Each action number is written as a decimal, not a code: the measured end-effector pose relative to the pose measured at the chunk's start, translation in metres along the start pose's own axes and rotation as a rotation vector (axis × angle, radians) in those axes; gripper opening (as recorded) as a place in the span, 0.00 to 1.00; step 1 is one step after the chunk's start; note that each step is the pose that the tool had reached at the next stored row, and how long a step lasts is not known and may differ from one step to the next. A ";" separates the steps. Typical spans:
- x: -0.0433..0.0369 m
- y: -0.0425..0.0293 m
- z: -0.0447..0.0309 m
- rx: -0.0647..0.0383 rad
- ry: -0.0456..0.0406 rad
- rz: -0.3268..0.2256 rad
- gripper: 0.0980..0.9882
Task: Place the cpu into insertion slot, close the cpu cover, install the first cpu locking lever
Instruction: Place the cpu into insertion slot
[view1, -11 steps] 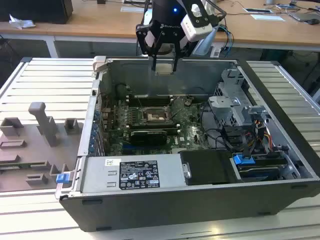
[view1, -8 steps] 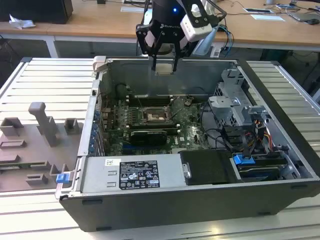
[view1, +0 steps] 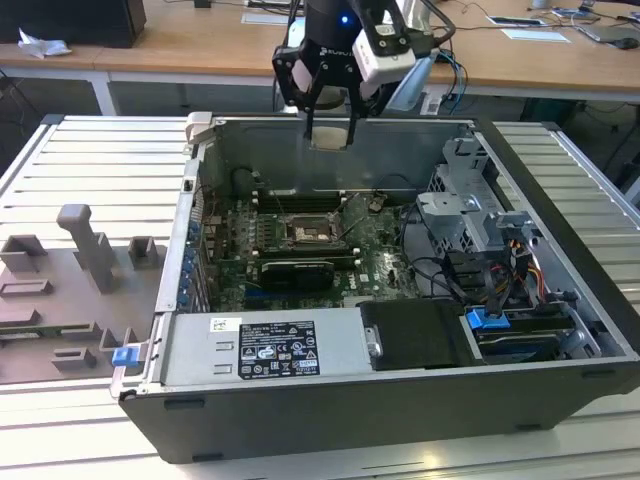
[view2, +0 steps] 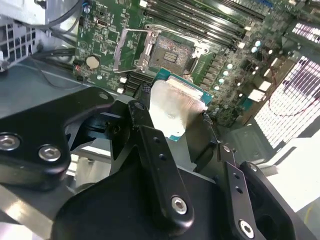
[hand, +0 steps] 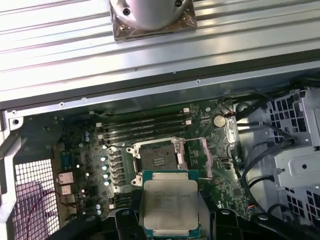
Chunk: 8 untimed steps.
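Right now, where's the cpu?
The cpu is clamped in the gripper, above the open computer case near its far wall in the exterior view, not yet in the insertion slot below.

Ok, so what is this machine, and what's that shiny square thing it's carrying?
It is a robot arm working on an opened computer case, which lies on a metal table. The exterior view comes from a camera that is not on the arm. The two wrist views come from cameras riding on the arm, looking past its gripper. The gripper is like a hand with two fingers. It pinches the cpu, the computer's flat silver chip, above the green circuit board. The black square on that board is the insertion slot, uncovered, with nothing in it yet.
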<state>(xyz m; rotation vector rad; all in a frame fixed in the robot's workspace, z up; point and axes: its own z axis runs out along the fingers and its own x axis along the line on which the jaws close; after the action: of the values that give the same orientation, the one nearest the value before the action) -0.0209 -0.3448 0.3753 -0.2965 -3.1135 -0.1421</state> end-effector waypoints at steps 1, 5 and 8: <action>0.0000 0.0000 0.0001 0.000 -0.0014 0.016 0.48; 0.0000 -0.0001 0.0003 -0.002 -0.0083 0.093 0.48; 0.0000 -0.0001 0.0006 -0.003 -0.0124 0.138 0.48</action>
<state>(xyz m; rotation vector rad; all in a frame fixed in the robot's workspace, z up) -0.0209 -0.3448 0.3747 -0.5126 -3.0917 -0.1431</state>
